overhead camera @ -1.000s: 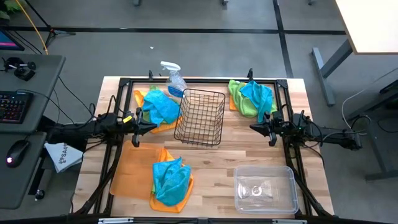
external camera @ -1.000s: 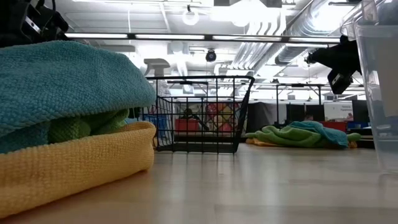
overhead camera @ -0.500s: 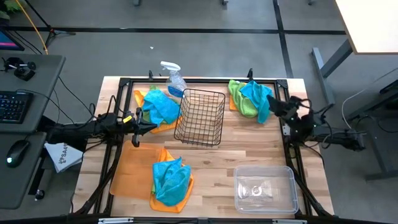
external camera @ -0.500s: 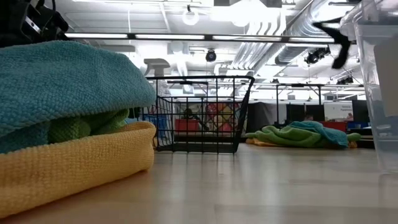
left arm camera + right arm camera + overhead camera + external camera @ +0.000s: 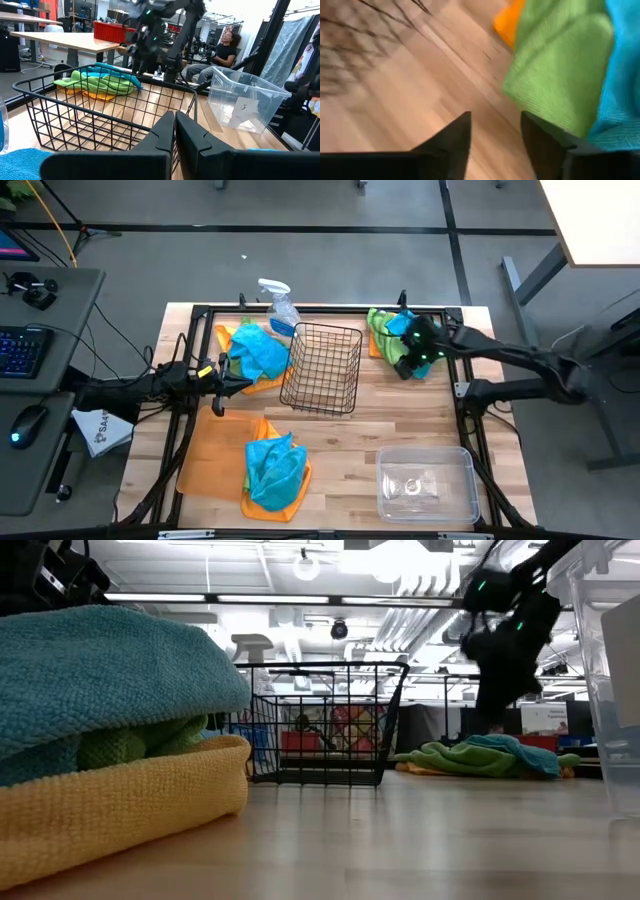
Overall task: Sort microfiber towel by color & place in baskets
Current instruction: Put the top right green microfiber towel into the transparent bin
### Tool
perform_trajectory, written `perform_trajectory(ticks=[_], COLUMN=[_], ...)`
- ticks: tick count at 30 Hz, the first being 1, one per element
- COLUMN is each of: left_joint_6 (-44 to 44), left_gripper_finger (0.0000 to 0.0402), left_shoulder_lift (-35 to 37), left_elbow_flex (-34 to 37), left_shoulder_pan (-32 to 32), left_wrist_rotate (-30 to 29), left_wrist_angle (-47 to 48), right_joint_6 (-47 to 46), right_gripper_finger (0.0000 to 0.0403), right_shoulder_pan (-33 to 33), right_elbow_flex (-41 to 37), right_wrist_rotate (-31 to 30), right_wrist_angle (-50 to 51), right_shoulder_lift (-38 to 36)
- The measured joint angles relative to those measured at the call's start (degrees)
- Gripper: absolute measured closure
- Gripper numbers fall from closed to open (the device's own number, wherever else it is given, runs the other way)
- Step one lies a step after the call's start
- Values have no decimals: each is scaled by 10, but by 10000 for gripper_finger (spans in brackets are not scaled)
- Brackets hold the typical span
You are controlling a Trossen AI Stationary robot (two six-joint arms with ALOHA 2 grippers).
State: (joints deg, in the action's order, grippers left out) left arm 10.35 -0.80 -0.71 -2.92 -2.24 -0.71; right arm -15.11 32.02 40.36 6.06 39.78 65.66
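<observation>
The right gripper point(image 5: 415, 360), fingers released, hovers over the towel pile point(image 5: 392, 338) at two o'clock of the wire basket point(image 5: 322, 367); the left gripper point(image 5: 246, 383), fingers clenched, waits at nine o'clock.

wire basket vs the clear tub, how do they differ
The wire basket is black open mesh; the clear tub has solid see-through plastic walls. The basket stands mid-table toward the far edge, between towel piles; the tub sits at the near right corner, apart from them. Both are rectangular, upright and hold no towels.
</observation>
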Motion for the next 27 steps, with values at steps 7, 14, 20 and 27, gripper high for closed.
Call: perform_trajectory(ticks=[7, 14, 20, 27], left_joint_6=[0, 0, 0, 0], left_gripper_finger=[398, 398, 398, 398], left_shoulder_lift=[0, 0, 0, 0], left_elbow_flex=[0, 0, 0, 0], left_shoulder_pan=[0, 0, 0, 0], left_wrist_rotate=[0, 0, 0, 0], left_wrist_angle=[0, 0, 0, 0], right_joint_6=[35, 51, 52, 81], right_gripper_finger=[158, 157, 224, 382], right_shoulder_pan=[-10, -40, -58, -69], right_elbow_flex=[63, 117, 147, 218], right_wrist_rotate=[-63, -129, -149, -135], right_wrist_angle=[-2, 27, 73, 178], right_shoulder_lift=[141, 230, 285, 272])
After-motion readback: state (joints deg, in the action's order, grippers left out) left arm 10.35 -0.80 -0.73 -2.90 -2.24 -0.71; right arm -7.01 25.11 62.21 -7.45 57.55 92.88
